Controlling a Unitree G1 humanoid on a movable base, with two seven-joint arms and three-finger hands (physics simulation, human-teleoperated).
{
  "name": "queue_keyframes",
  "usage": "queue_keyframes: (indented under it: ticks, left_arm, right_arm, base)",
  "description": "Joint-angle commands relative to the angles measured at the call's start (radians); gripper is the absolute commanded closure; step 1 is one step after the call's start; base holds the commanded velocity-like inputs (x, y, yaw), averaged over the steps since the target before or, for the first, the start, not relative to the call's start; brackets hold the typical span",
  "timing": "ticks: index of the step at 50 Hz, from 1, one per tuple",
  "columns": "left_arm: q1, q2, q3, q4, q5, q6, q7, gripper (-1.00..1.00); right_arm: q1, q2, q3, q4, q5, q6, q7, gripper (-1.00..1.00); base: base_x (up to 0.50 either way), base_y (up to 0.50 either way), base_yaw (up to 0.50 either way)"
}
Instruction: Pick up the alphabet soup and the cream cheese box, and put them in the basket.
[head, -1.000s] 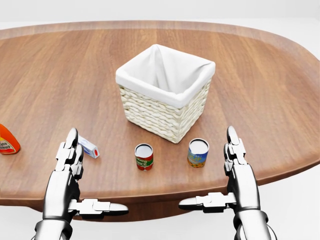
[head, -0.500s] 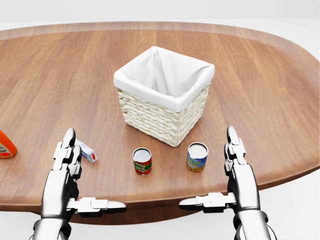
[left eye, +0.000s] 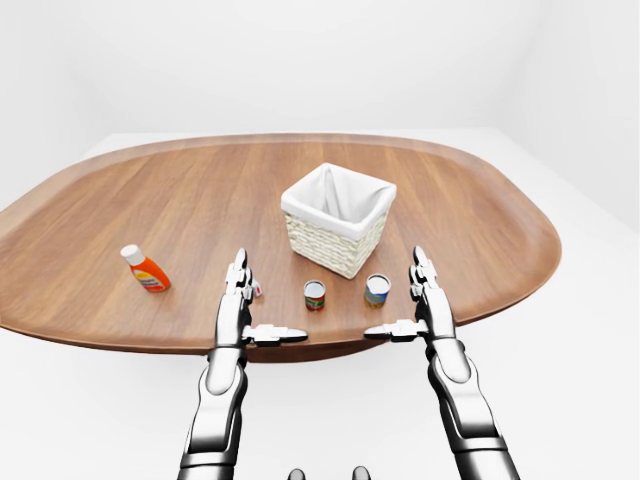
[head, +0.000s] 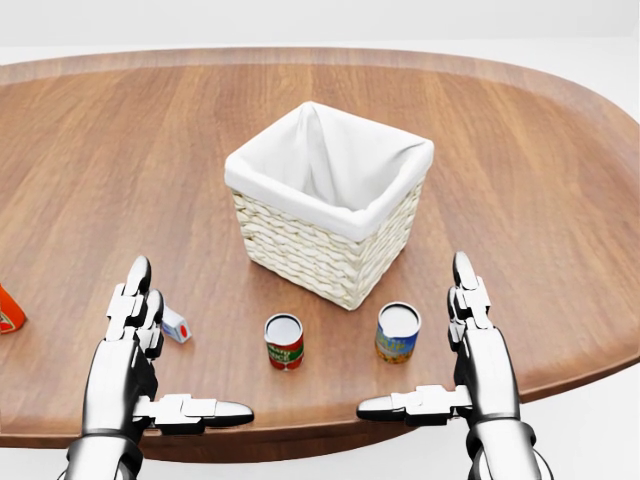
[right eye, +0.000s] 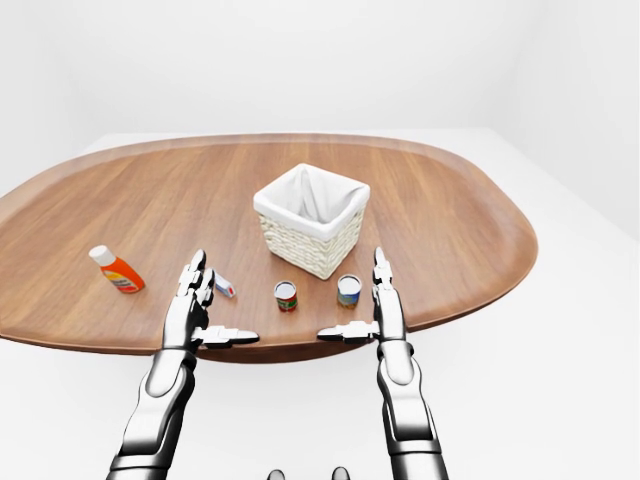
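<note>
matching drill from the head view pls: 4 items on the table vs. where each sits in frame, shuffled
Items:
1. wicker basket
2. red-labelled can
3. blue-and-yellow can
4. orange bottle

Places in the head view:
A. cut off at the left edge
B. centre, above both cans
C. beside the right hand, on its left
D. below the basket's lower left, between the two hands

Pairs: 1-B, 2-D, 3-C, 4-A
</note>
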Motion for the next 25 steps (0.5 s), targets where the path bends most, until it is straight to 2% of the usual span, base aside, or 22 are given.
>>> queue_keyframes:
  ticks: [1, 9, 14, 17, 22, 25]
  left_arm:
    - [0.0, 0.0, -0.001, 0.003, 0.004, -0.003, 0.0, -1.0]
    - [0.004, -0.001, -0.002, -0.008, 0.004, 0.003, 0.001, -1.0]
    - [0.0, 0.0, 0.0, 0.003, 0.003, -0.004, 0.001, -1.0]
    - [0.004, -0.001, -0.001, -0.007, 0.003, 0.003, 0.001, -1.0]
    - [-0.002, 0.0, 0.001, 0.01, 0.001, -0.009, 0.001, -1.0]
    - [0.004, -0.001, -0.002, -0.008, 0.003, 0.004, 0.002, -1.0]
  right_arm:
    - [0.0, 0.0, 0.0, 0.001, -0.002, -0.002, 0.0, -1.0]
    - [-0.003, 0.001, -0.001, 0.012, -0.002, -0.006, -0.003, -1.0]
    - [-0.001, 0.001, 0.0, 0.001, -0.002, 0.005, -0.006, -1.0]
    - [-0.006, 0.0, -0.003, 0.017, 0.0, -0.007, -0.006, -1.0]
    - [-0.003, 0.001, -0.001, 0.008, -0.001, -0.001, -0.007, -1.0]
    - [-0.004, 0.0, -0.002, 0.008, 0.0, -0.001, -0.007, -1.0]
  base:
    - [0.16, 0.0, 0.0]
    - [0.13, 0.0, 0.0]
    - [0.02, 0.0, 0.0]
    - [0.0, 0.0, 0.0]
    - [0.0, 0.0, 0.0]
    - [0.0, 0.0, 0.0]
